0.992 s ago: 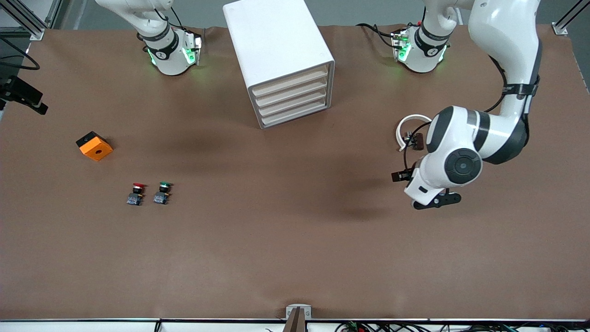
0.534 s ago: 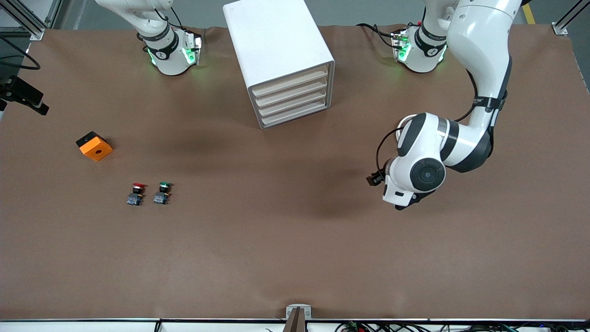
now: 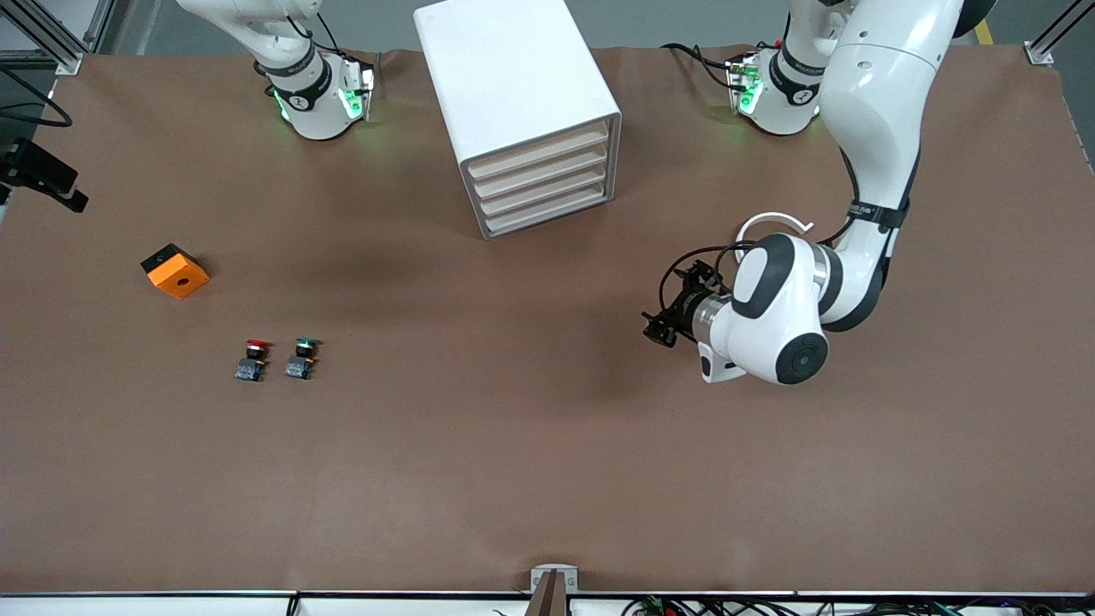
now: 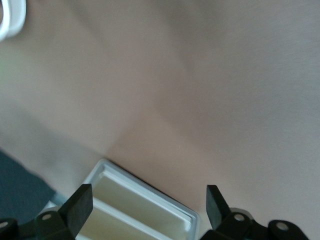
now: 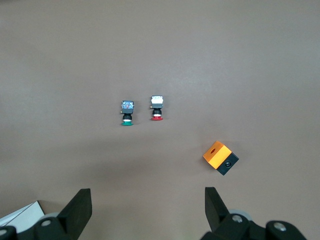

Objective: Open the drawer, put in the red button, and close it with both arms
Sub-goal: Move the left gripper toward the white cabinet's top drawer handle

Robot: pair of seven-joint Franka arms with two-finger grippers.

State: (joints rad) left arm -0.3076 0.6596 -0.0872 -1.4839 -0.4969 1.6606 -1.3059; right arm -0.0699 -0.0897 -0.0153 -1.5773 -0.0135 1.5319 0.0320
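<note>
The white cabinet (image 3: 513,94) stands at the table's middle, near the bases. Its four cream drawers are all shut, the top drawer (image 3: 539,147) among them. The red button (image 3: 254,355) lies on the mat toward the right arm's end, beside the green-capped button (image 3: 300,356). My left gripper (image 3: 670,315) is open and empty, low over the mat, nearer the front camera than the cabinet, toward the left arm's end. It faces the cabinet's front (image 4: 150,200). My right gripper (image 5: 145,207) is open and empty, high over the table; its view shows the red button (image 5: 157,107).
An orange block (image 3: 174,270) lies farther from the front camera than the buttons, toward the right arm's end; it also shows in the right wrist view (image 5: 220,157). A white open ring (image 3: 770,222) lies beside the left arm's wrist.
The left arm has swung its wrist round and carried its gripper toward the table's middle, now pointing at the cabinet. The right arm, buttons and drawers have not moved.
</note>
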